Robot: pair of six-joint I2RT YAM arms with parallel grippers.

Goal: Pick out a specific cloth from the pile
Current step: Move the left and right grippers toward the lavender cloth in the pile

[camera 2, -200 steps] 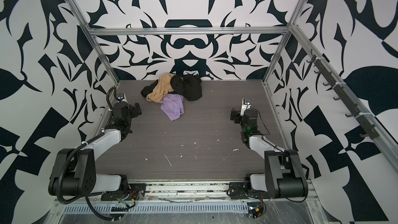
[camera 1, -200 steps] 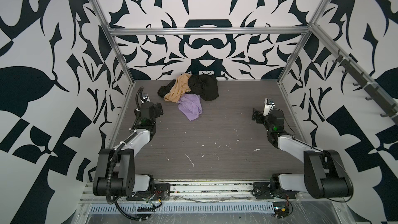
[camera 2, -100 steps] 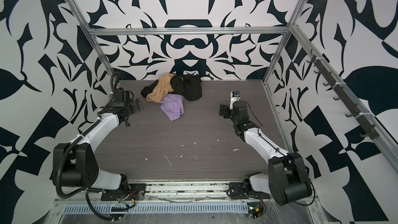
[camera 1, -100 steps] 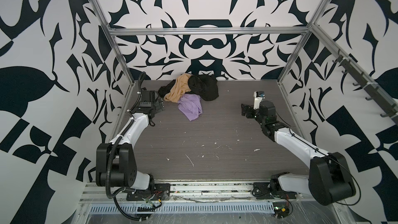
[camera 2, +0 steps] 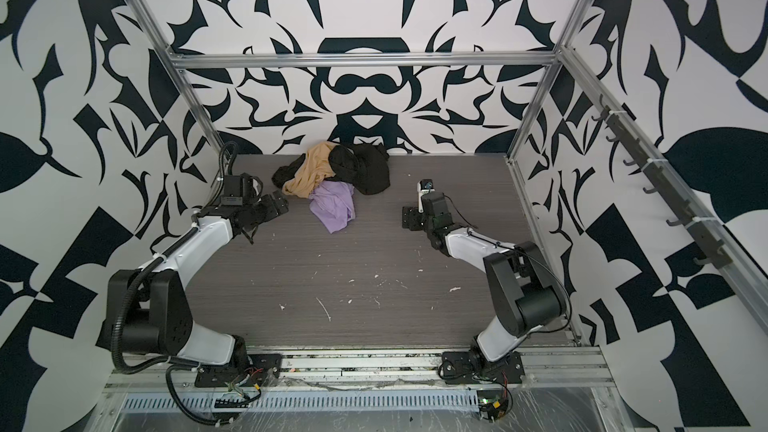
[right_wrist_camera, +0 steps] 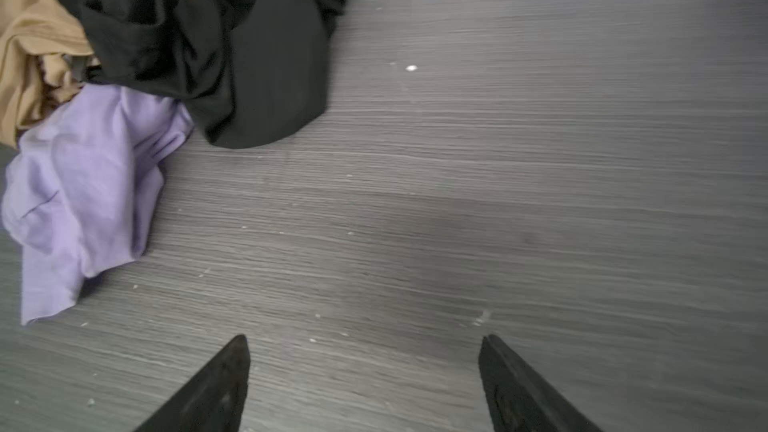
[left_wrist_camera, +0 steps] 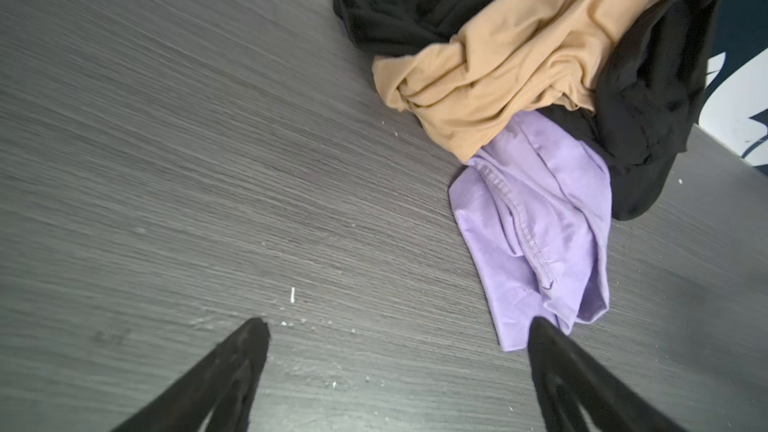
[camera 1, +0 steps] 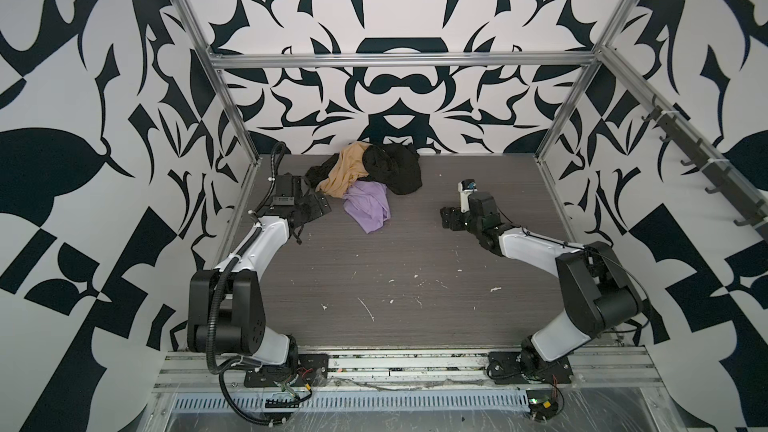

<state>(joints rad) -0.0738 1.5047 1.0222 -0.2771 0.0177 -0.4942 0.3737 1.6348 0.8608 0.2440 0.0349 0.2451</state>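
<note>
One pile [camera 1: 365,172] at the far edge of the surface [camera 1: 374,276], left of centre: one lavender cloth [camera 1: 368,207] on its near side, one tan garment [camera 1: 345,174], and black fabric [camera 1: 395,170] that could be one piece or two. Two grippers, both spread and empty: left gripper [left_wrist_camera: 399,324] just beside the cloth, right gripper [right_wrist_camera: 365,338] well apart from it.

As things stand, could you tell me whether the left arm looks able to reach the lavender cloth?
Probably yes. The left gripper is open close beside the lavender cloth, with only bare table between; just the cloth's far edge is tucked under the tan garment and black garment.
</note>
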